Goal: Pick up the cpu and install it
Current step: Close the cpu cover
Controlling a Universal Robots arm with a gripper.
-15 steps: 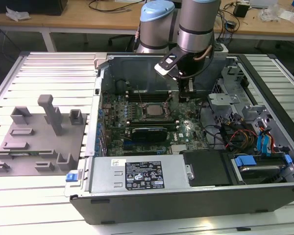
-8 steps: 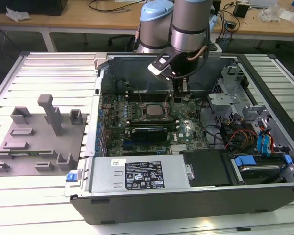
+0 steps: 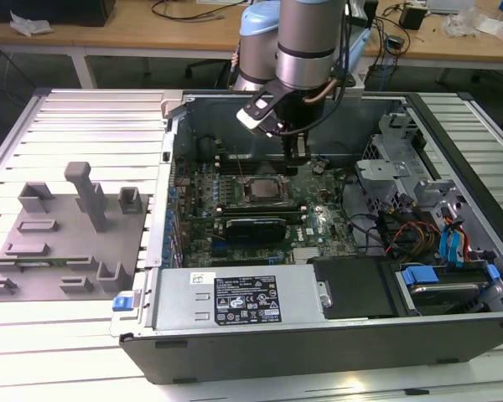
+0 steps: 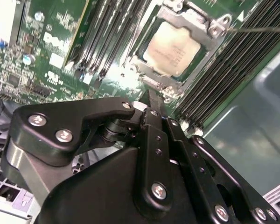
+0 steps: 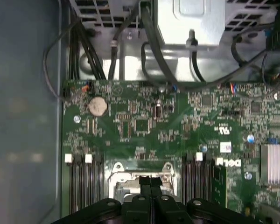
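The cpu [image 4: 172, 49], a pale silvery square, lies flat inside the metal socket frame [image 4: 196, 21] on the green motherboard [image 5: 144, 126]. In the exterior view the cpu [image 3: 264, 191] sits in the middle of the open computer case. My gripper [image 3: 299, 159] hangs just above the board on the far side of the socket, slightly toward the exterior view's right. Its black fingers [image 5: 144, 183] are pressed together with nothing between them. In the second wrist view the gripper [image 4: 151, 98] ends a short way from the socket's edge, apart from the cpu.
A long grey box with a white label [image 3: 235, 297] lines the case's near side. Drive cages and cables [image 3: 402, 176] fill the exterior view's right. A grey fixture block [image 3: 59, 243] sits on the slatted table at the left. Memory slots [image 4: 224, 70] flank the socket.
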